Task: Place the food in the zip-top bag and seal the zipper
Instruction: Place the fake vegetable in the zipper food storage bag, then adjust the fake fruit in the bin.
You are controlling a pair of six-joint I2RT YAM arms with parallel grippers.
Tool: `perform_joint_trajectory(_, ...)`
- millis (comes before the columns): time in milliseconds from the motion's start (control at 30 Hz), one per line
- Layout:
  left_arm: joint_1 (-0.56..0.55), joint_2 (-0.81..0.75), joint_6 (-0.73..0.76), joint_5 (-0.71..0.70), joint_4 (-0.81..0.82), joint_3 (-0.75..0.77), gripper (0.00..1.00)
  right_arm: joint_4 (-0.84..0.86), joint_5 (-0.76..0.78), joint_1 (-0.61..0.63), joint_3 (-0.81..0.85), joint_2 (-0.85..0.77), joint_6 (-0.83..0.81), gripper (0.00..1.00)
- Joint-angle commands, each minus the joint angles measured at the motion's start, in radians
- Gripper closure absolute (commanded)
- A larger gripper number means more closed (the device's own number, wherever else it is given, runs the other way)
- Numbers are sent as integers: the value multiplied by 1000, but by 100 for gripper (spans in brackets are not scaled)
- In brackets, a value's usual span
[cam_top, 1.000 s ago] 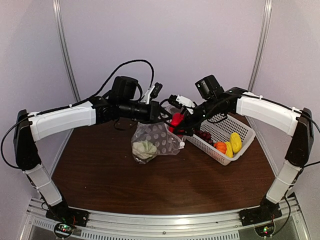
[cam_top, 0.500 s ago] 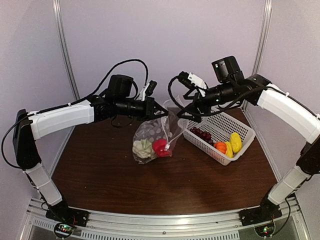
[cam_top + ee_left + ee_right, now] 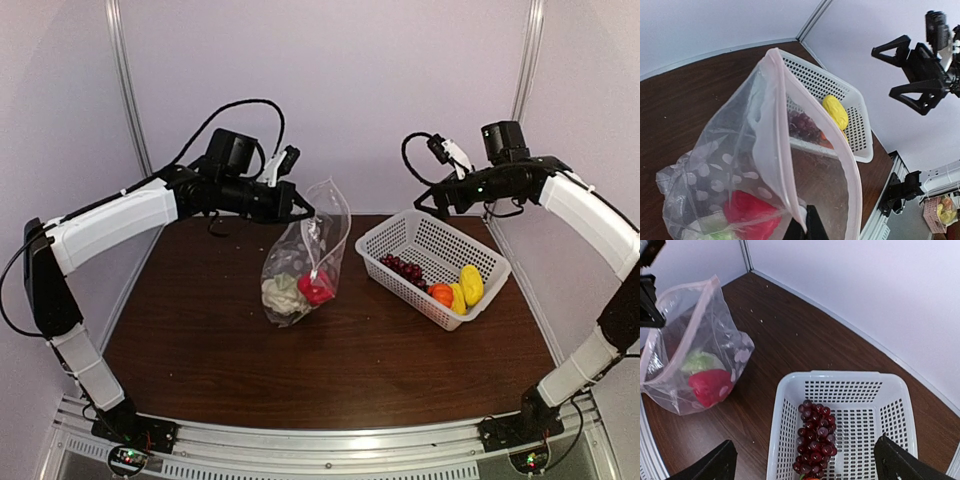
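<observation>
Pinching the bag (image 3: 308, 250) by its zipper (image 3: 785, 125), the left gripper (image 3: 300, 212) lets it hang open beneath its fingers, with the cauliflower (image 3: 282, 296) and pepper (image 3: 316, 290) at the bottom. The right gripper (image 3: 886, 70), spread and empty, hovers above the basket (image 3: 840, 376), where the grapes (image 3: 815, 432), orange piece (image 3: 440, 294) and yellow pieces (image 3: 470, 284) wait below it.

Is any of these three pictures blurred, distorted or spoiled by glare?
Top external: the wall posts curve, a wide-lens distortion; the light is even, without hard glare. Left wrist: the zip-top bag, close to the lens, looks slightly soft, and the right tool is a dark silhouette against the bright wall. Right wrist: the grape bunch is sharp.
</observation>
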Motion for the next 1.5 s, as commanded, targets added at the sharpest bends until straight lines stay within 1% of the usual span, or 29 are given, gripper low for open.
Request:
perform_joint_trajectory(0,37,-8,123,2,-82,34,100,-58,105,3,-93,62,-45,6)
perform_joint_trajectory(100,37,4,106,21,-73,15,100,-100,108,0,-104,126,-62,12)
perform_joint_trajectory(233,38,-2,86,25,-33,-33,100,-102,102,-1,-108,211,-60,15)
perform_joint_trajectory(433,37,-2,81,60,-16,-44,100,-149,102,-2,-19,368,-77,22)
perform_joint_trajectory(767,38,-11,76,81,-14,-64,100,-157,102,-1,50,498,-65,22)
perform_joint_trajectory(1000,38,-9,58,91,1,-72,100,-158,120,0,109,597,-57,24)
perform_joint_trajectory(1167,38,-10,55,92,3,-76,100,-150,105,0,121,609,-37,35)
perform_joint_trajectory(1467,38,1,52,99,14,-77,100,-126,134,-1,71,545,-35,66)
